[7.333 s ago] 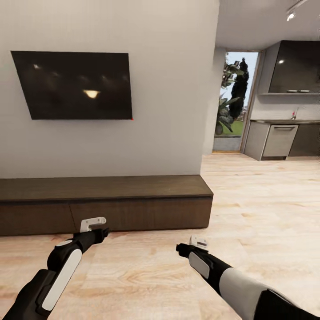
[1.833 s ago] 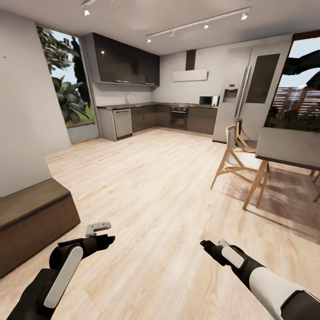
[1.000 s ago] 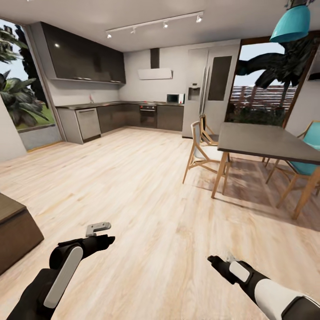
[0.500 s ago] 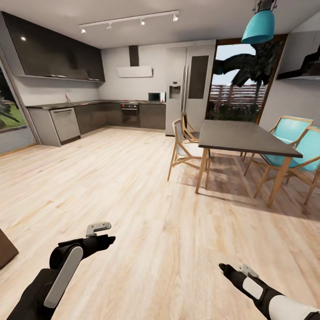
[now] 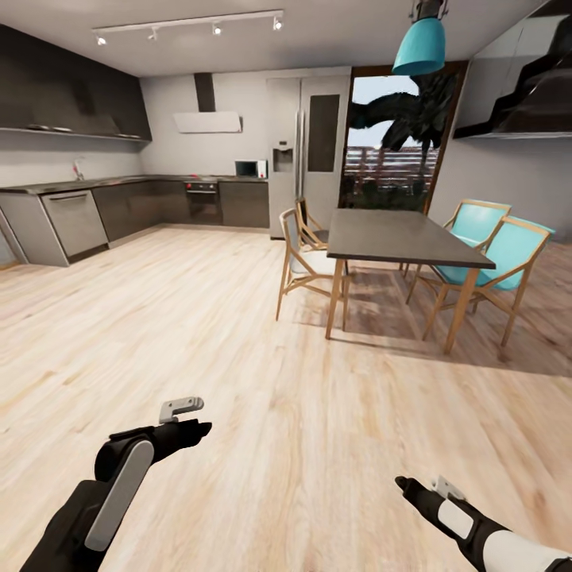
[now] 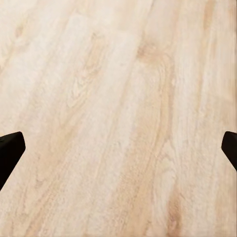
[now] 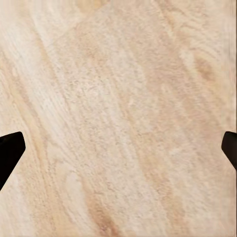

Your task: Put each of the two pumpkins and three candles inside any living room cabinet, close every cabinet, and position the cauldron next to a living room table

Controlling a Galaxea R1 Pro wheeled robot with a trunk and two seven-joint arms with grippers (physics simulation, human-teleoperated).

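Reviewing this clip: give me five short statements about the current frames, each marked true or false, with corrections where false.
1. The dining table has a dark top and wooden legs. True.
2. The two chairs on the table's far right are red. False: they are turquoise.
3. The left gripper holds a pumpkin. False: its fingers stand wide apart with only wood floor between them.
4. A turquoise lamp hangs above the table. True.
5. The right gripper is shut. False: its fingers are spread apart over bare floor.
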